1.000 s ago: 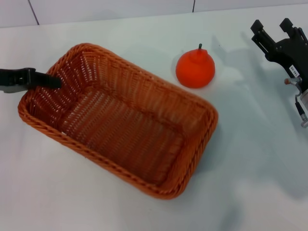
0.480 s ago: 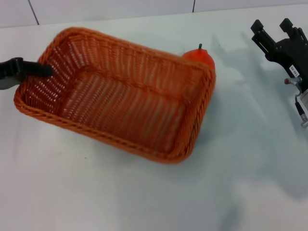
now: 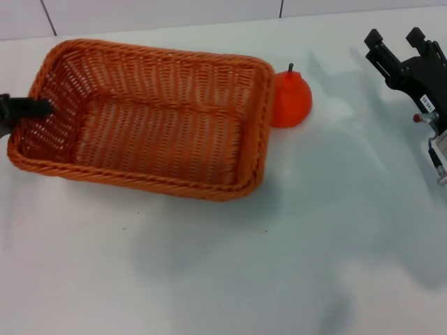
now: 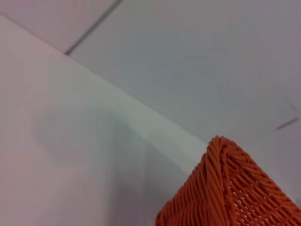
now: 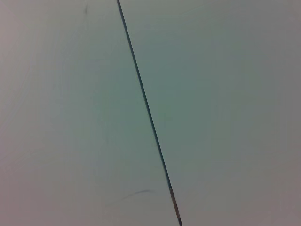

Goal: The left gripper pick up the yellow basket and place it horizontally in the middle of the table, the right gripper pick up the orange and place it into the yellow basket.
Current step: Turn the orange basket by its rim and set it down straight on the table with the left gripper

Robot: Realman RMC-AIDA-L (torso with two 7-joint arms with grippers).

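The yellow basket (image 3: 150, 129) is an orange-brown wicker basket that is held almost level above the left half of the white table (image 3: 223, 279), open side up and empty. My left gripper (image 3: 28, 109) is at the far left, shut on the basket's left short wall, with one dark finger inside the rim. A corner of the basket shows in the left wrist view (image 4: 225, 188). The orange (image 3: 291, 98) sits on the table by the basket's right end, partly hidden by the rim. My right gripper (image 3: 397, 40) is open and empty at the far right, apart from the orange.
The table's back edge meets a pale wall (image 3: 174, 14) just behind the basket. A soft shadow lies on the table in front of the basket. The right wrist view shows only a pale surface with a thin dark seam (image 5: 146, 113).
The basket has swung from a diagonal to nearly level and shifted left and back with my left gripper. Its right end now covers part of the orange. The right arm has not moved.
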